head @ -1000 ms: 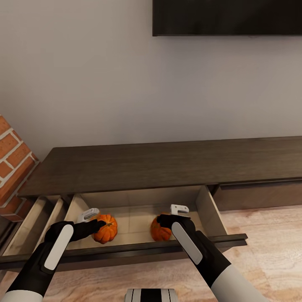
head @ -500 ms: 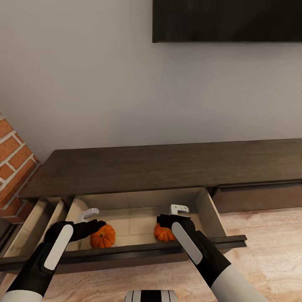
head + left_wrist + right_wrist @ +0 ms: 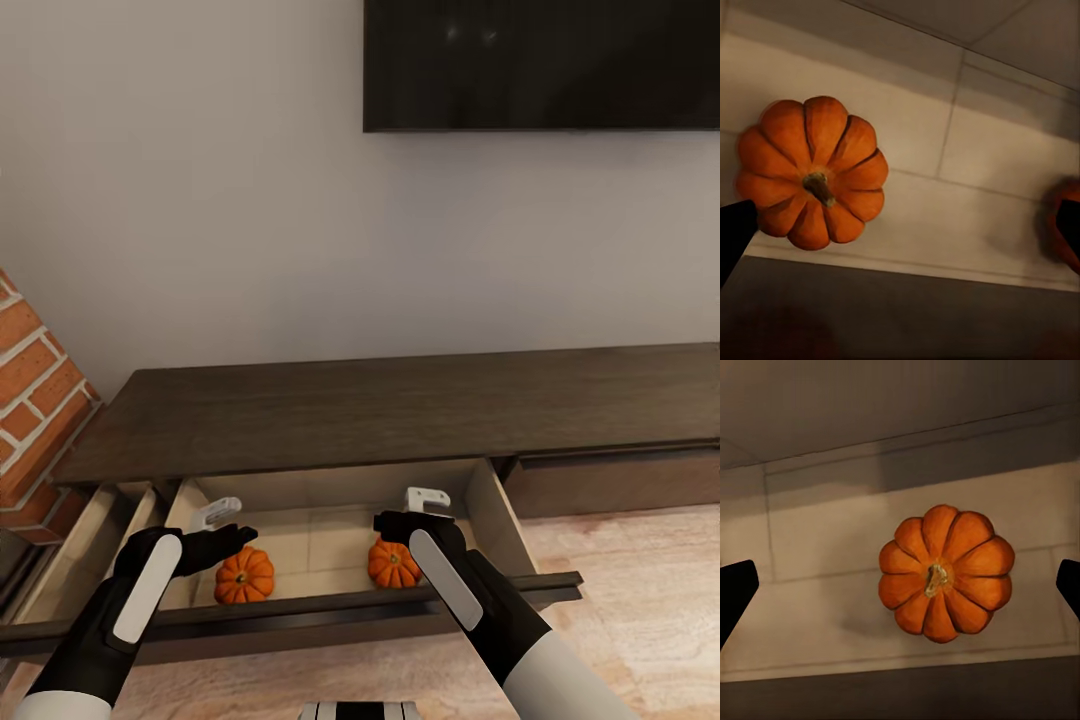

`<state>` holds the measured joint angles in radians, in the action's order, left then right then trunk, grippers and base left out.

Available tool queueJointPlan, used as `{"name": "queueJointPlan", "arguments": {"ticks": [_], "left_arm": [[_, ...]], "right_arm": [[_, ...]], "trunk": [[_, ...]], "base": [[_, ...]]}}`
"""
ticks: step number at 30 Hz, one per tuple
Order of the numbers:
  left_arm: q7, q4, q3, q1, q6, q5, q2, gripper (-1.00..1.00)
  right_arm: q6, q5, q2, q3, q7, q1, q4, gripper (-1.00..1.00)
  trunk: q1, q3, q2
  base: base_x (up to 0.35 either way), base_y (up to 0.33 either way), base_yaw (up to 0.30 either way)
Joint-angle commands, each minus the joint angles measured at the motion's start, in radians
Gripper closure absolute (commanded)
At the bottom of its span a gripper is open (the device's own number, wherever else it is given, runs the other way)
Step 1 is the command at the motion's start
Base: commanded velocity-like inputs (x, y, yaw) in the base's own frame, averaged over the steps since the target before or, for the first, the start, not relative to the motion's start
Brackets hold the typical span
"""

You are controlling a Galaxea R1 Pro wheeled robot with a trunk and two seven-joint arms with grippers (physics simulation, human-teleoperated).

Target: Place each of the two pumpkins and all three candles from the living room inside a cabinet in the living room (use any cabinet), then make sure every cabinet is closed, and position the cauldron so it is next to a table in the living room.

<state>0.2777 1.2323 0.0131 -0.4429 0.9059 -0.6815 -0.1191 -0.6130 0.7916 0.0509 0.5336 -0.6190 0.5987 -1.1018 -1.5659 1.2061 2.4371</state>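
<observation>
Nearest the camera in the head view, two black-and-white robot arms reach forward and down over the dark front panel of an open drawer [image 3: 300,612]. The left gripper [image 3: 228,528] hangs above the drawer with its fingers [image 3: 735,232] spread wide and holding nothing; in the left wrist view the dark tips sit at opposite edges of the picture, apart from the pumpkin below. The right gripper [image 3: 408,520] hangs likewise, its fingers [image 3: 736,589] wide apart and empty. On the pale beige drawer floor lie both small ribbed orange pumpkins, stems up. The left pumpkin [image 3: 244,575] rests under the left gripper, near the drawer's front panel. The right pumpkin [image 3: 394,564] rests under the right gripper, partly hidden by the right arm in the head view; the right wrist view shows it whole, sitting free between the two spread tips [image 3: 945,574]. The two pumpkins are well apart from each other. The drawer belongs to a long low dark-brown cabinet [image 3: 400,410] whose flat top runs across the picture. To the left a second drawer [image 3: 90,530] also stands open. Pale wooden floor [image 3: 640,600] shows at the right. A red brick column [image 3: 30,400] stands at the far left. Behind the cabinet is a plain grey wall [image 3: 200,200], with a dark flat screen [image 3: 540,65] mounted high on it.
</observation>
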Motion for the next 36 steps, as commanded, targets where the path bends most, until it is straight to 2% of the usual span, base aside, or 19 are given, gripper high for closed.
{"name": "queueJointPlan", "arguments": {"ticks": [1, 25, 36], "left_arm": [[0.016, 0.001, 0.0, 0.0, 0.003, -0.011, 0.002, -1.0], [0.029, 0.003, 0.004, 0.0, 0.004, -0.015, 0.005, -1.0], [0.029, 0.002, 0.003, -0.001, 0.004, -0.016, 0.005, -1.0]], "right_arm": [[-0.001, 0.009, -0.001, 0.002, -0.01, 0.001, -0.001, -1.0], [-0.001, 0.01, -0.001, 0.002, -0.01, 0.001, -0.001, -1.0], [-0.001, 0.009, -0.001, 0.002, -0.011, 0.001, -0.001, -1.0]], "trunk": [[0.004, -0.002, -0.007], [0.096, -0.078, -0.175], [0.138, -0.112, -0.252]], "base": [[-0.054, 0.0, 0.0], [-0.123, 0.0, 0.0], [-0.016, 0.0, 0.0]]}}
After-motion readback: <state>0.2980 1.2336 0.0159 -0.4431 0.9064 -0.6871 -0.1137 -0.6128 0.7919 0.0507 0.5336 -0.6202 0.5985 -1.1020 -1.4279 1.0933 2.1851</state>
